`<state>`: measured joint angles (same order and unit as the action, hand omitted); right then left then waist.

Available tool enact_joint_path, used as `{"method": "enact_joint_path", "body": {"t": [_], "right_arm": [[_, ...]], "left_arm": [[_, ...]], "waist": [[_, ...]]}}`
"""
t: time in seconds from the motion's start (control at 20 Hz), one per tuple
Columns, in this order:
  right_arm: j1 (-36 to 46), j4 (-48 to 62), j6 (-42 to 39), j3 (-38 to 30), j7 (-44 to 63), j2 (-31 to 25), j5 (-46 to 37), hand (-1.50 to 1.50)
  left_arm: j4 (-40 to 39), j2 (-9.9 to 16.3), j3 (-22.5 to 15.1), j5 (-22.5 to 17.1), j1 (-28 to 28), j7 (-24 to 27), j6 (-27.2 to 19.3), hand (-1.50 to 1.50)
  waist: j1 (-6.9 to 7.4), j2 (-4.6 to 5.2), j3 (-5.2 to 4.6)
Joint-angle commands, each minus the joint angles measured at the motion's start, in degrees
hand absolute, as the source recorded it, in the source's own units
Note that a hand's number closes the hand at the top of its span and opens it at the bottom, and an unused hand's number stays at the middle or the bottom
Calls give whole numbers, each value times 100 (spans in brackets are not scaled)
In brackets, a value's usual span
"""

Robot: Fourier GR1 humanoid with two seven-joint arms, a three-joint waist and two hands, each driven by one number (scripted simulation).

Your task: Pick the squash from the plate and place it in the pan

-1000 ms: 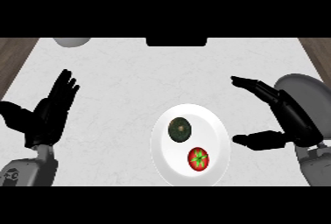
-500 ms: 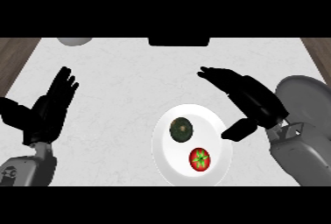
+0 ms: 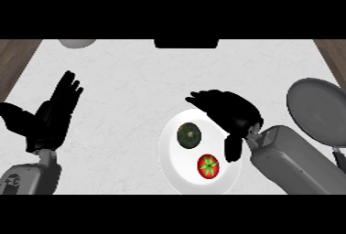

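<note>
1. The squash (image 3: 190, 134), dark green and round, lies on the far left part of the white plate (image 3: 177, 170), untouched. I see nothing gripping it.
2. Just near and right of it on the same plate sits a red tomato (image 3: 208, 166), apart from the squash.
3. My right hand (image 3: 228, 111) has swung in from the right over the last second and now hangs over the plate's far right rim, just beside the squash. Its fingers are curved downward and spread, thumb pointing toward me, closed on nothing.
4. That shift tells me the reach is nearly done; I judge the next move is to drop lower and a touch left so the fingers can close round the squash without nudging the tomato.
5. The grey pan (image 3: 317, 113) waits at the right edge, well apart from the plate, holding nothing that I can see.
6. My left hand (image 3: 49, 116) rests at the left, fingers straight and up, unchanged.
7. A pale bowl (image 3: 76, 43) shows at the far edge.
</note>
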<state>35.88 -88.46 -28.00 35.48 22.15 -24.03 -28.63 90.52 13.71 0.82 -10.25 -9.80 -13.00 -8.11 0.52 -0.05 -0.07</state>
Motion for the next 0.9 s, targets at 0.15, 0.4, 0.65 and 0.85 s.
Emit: {"method": "enact_joint_path", "body": {"t": [0.15,0.4,0.65,0.85], "right_arm": [[-192,-679,-910,311,638,302,-502,-150],[-84,-849,-1106,576,1383,699,-1217,-150],[-576,-657,-723,589,1011,990,-1876,-150],[-245,-136,-887,563,1070,1789,-2119,-150]], "left_arm": [[-178,72,203,24,-7,134,190,0],[146,-92,94,126,135,63,72,0],[21,-166,107,269,-177,-193,11,0],[-146,-69,335,96,-290,-82,279,0]], "waist": [[-68,-7,4],[-54,-13,4],[-56,3,7],[-30,7,6]]}}
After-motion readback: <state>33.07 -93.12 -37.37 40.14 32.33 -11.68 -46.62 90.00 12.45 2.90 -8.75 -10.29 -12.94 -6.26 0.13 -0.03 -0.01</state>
